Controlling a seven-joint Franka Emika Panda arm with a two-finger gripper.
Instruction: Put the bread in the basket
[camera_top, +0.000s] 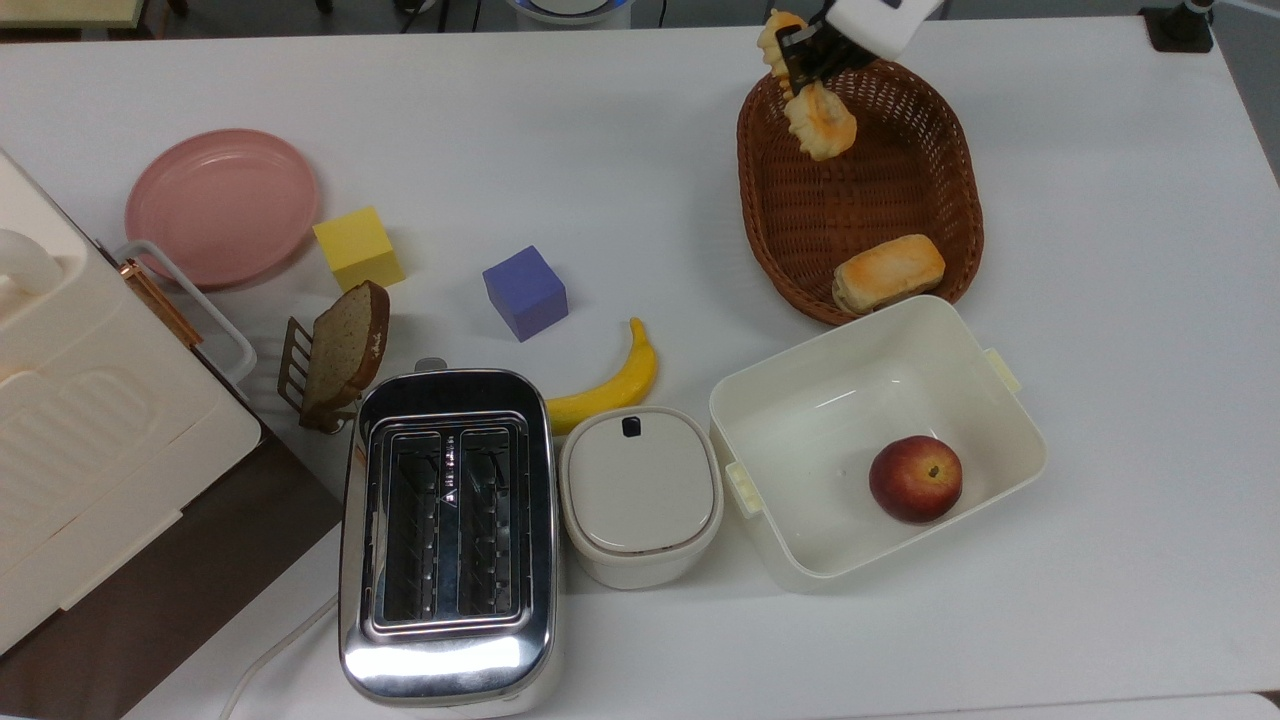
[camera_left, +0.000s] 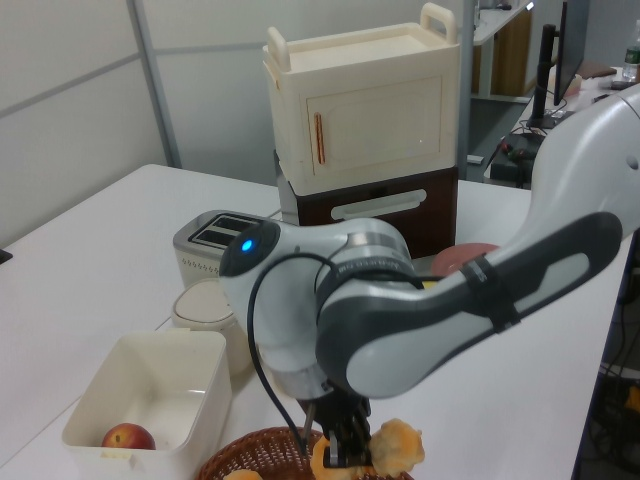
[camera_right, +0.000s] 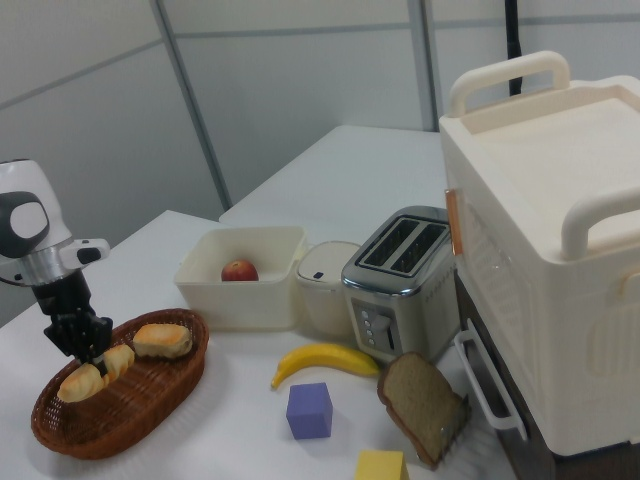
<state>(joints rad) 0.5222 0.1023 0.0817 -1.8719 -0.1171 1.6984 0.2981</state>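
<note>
- Bread (camera_top: 815, 110): long golden pastry stick, pinched near its middle by the gripper (camera_top: 803, 62), held over the upper end of the basket (camera_top: 940, 140) at the top of the top view. One end sticks out past the rim; the other hangs above the weave.
- Right view, lower left: bread (camera_right: 95, 372) is held in the air above the basket (camera_right: 150, 400).
- Left view, bottom edge: bread (camera_left: 392, 448) and gripper (camera_left: 345, 455) cut off by the frame; basket (camera_left: 250, 455) rim barely shows behind the arm.
- Gripper fingers closed narrow on the bread; fingertips hidden by it.
- Short bun (camera_top: 888, 272) lies at the basket's lower end, just beside the white tub (camera_top: 1020, 400) holding an apple (camera_top: 915, 478).
- No readable writing or labels anywhere.
</note>
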